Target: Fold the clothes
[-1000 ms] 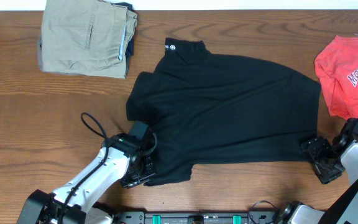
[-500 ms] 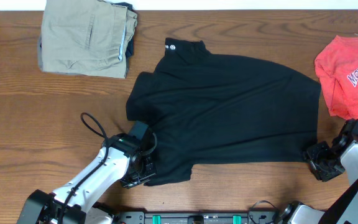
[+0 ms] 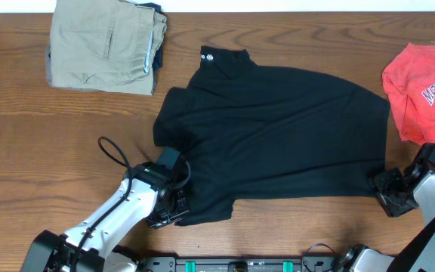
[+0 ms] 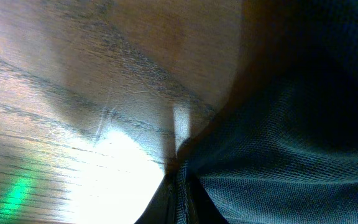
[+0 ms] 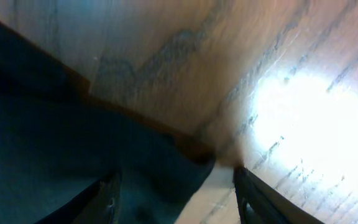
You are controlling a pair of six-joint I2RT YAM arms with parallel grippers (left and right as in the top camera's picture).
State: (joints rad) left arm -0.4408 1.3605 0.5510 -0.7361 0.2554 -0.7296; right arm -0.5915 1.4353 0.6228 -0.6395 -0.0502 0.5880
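Desk: the brown wood-grain desk carried three garments.
Shirt: a plain black short-sleeved shirt of soft fabric lay spread flat mid-desk, collar toward the left.
Progress: no fold showed on the shirt; by my judgement the whole folding was left to do.
Trousers: tan khaki trousers sat folded at the far left, well apart.
T-shirt: a red T-shirt with white lettering lay at the right edge.
Left tool: pinched tight on the shirt's near-left corner.
Right tool: fingers apart, straddling the near-right corner.
Containers: none in view.
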